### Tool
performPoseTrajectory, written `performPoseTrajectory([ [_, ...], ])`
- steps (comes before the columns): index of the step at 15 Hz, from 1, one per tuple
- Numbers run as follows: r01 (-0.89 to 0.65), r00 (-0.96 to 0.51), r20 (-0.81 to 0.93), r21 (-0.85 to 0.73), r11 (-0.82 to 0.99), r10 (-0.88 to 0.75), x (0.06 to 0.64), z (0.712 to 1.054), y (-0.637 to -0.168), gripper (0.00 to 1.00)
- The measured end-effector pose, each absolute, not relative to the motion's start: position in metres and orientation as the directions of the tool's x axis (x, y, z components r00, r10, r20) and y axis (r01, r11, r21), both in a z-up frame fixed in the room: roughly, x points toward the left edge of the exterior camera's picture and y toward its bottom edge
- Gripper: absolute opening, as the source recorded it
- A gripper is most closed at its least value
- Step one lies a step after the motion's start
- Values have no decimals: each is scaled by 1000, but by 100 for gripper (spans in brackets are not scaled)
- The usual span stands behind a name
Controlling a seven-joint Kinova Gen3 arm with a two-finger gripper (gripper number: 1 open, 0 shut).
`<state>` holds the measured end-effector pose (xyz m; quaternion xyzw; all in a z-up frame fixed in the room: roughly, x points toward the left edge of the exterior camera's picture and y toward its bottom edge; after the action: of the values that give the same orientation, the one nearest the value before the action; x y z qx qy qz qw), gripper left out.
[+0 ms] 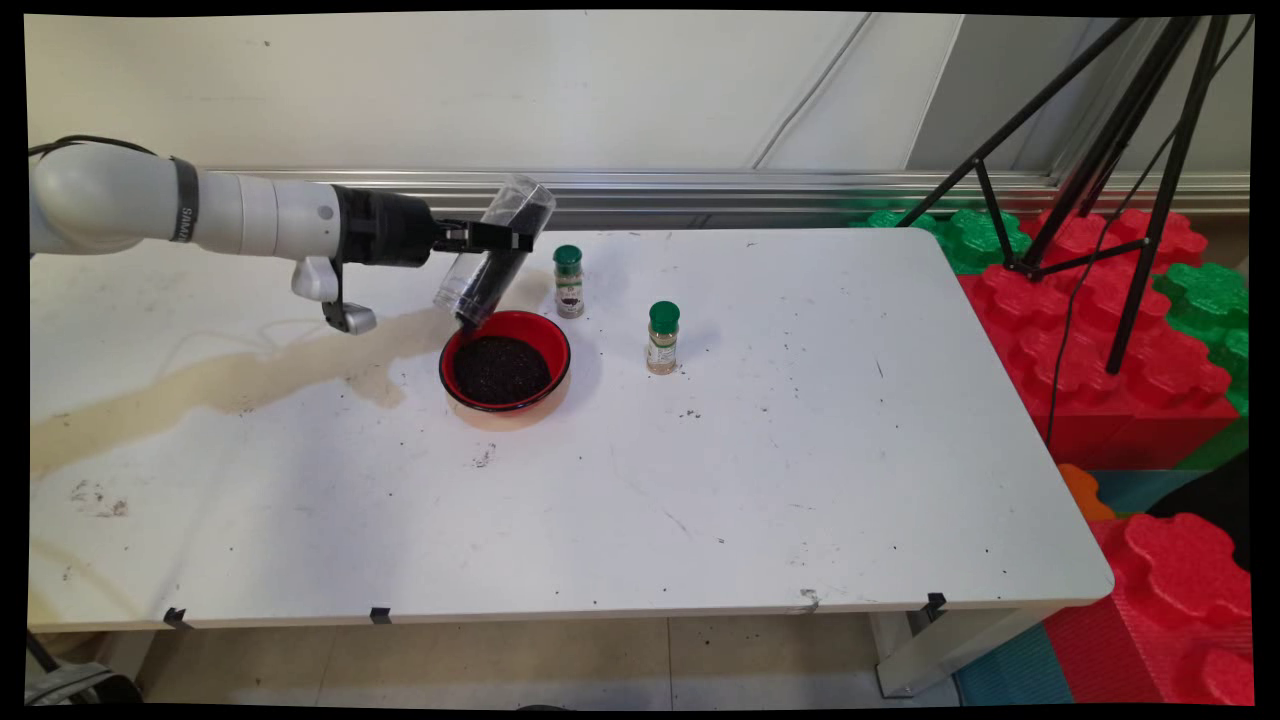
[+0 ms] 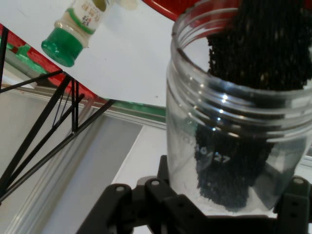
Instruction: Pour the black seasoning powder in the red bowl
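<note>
Fingers (image 1: 512, 239) clamped on tilted clear jar (image 1: 493, 262), hidden behind it in hand view; red bowl (image 1: 505, 372) below fingertips.

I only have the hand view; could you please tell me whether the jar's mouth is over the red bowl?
Observer: Yes, the clear jar is tilted mouth-down, its opening just above the red bowl's far-left rim.
Operator: Thanks. Is anything in the bowl?
Observer: Black grains cover its bottom.
Operator: Are there other bottles besides the one I see?
Observer: Two green-capped bottles: one just behind the bowl, another to its right.
</note>
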<state>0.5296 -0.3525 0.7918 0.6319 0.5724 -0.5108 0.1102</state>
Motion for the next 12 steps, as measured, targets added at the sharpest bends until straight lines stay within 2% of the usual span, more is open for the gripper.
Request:
performPoseTrajectory([
  [12,841,-116,-802,-394,-372,587,530,791,-345,0],
])
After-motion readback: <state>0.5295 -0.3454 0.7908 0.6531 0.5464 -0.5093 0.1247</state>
